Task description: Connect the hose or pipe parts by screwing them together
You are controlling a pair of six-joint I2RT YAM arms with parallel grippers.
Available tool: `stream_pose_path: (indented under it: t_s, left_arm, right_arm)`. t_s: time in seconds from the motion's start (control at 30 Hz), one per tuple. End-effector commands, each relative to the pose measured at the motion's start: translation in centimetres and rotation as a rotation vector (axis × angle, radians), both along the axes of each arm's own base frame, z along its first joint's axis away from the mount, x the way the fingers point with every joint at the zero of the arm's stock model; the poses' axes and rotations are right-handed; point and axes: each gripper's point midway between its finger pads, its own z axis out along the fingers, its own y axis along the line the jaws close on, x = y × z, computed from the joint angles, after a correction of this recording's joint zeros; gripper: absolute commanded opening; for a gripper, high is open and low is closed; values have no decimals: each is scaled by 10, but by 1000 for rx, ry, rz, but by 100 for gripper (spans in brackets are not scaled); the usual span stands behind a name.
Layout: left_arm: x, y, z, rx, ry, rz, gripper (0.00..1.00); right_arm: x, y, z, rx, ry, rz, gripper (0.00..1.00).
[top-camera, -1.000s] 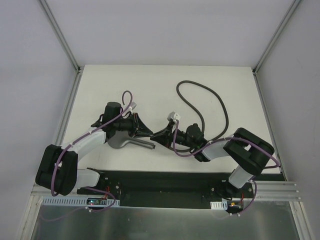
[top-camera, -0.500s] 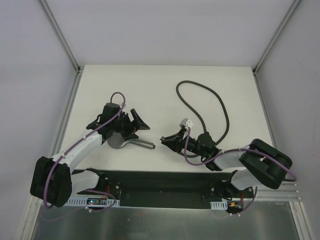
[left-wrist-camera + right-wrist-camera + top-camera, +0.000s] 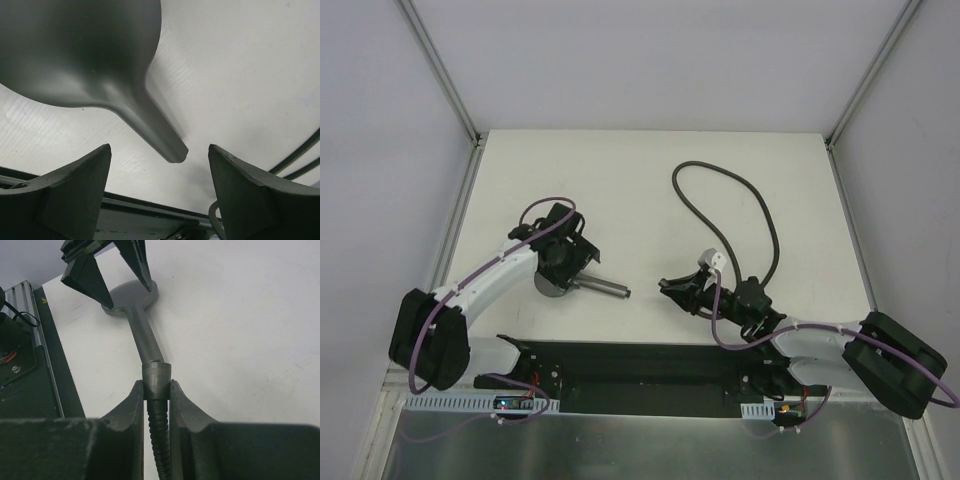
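Note:
The dark grey shower head (image 3: 552,287) lies flat on the white table, its handle (image 3: 607,290) pointing right. My left gripper (image 3: 570,266) hovers just above it, open, with nothing between its fingers (image 3: 75,190). In the left wrist view the shower head (image 3: 75,45) fills the top left and its handle ends between the open jaws. My right gripper (image 3: 672,288) is shut on the hose's end fitting (image 3: 156,379), which faces the handle (image 3: 144,335) across a short gap. The hose (image 3: 760,215) loops away over the far right of the table.
A black base plate (image 3: 650,360) with the arm mounts runs along the near edge of the table (image 3: 620,190). Purple cables (image 3: 535,205) arc off both arms. Aluminium frame rails (image 3: 455,220) border the table on both sides.
My left gripper has opened and drawn back to the left, over the shower head. My right gripper has moved right and nearer with the hose end. The shower head has stayed put.

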Motion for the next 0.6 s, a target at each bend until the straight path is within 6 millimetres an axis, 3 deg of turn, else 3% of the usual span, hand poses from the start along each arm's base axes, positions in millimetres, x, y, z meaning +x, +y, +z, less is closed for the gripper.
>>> stream_pose_path:
  t_s: [0.0, 0.23, 0.47, 0.57]
  left_arm:
    - [-11, 8, -13, 141, 231, 140, 76]
    - [-12, -1, -36, 175, 321, 224, 72]
    - [-20, 3, -58, 237, 374, 295, 70]
    - [-21, 5, -68, 265, 402, 314, 63]
  right_arm:
    - [2, -7, 15, 30, -77, -20, 1]
    - [-5, -11, 18, 44, -92, -3, 1]
    - [-8, -15, 15, 32, -102, 0, 1]
    - [-9, -15, 15, 28, -103, 3, 1]
